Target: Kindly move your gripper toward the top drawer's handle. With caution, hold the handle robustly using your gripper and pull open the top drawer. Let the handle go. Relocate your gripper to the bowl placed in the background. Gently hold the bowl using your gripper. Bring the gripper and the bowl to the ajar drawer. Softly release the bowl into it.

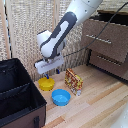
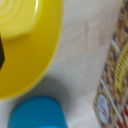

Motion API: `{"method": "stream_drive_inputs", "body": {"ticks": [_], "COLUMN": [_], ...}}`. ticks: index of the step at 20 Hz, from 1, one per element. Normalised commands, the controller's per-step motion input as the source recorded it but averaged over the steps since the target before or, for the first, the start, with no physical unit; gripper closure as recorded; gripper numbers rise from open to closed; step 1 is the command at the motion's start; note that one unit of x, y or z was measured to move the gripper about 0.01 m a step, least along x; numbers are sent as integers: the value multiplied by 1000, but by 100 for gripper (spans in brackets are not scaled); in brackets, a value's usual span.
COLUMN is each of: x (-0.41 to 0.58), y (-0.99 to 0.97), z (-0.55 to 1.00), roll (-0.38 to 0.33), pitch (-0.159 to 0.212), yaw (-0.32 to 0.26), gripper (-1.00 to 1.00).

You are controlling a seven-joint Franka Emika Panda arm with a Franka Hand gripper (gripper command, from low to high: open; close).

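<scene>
At the exterior view's left sits a black case [image 1: 17, 92]. The white arm reaches down from upper right, its gripper [image 1: 46, 75] pointing downward directly over the yellow bowl [image 1: 47, 84] on the wooden table [image 1: 100, 100]; the jaws are spread. A blue bowl [image 1: 61, 97] lies nearer, a patterned box [image 1: 74, 81] to its right; its print is unreadable. Far right, the top drawer [image 1: 106, 39] with its handle [image 1: 98, 38] appears pulled out.

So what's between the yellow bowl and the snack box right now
Nothing: in the wrist view, bare wooden floor separates the yellow bowl from the snack box. The blue bowl sits off that stretch.
</scene>
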Motion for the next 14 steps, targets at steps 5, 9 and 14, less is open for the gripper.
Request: {"method": "stream_drive_inputs", "body": {"ticks": [5, 9, 14], "x": [329, 50, 0], "y": [36, 35, 0], "z": [-338, 0, 0], "roll": [8, 0, 0], "pitch": [-53, -10, 0], "yaw": [-155, -2, 6], "gripper": [-100, -100, 100]}}
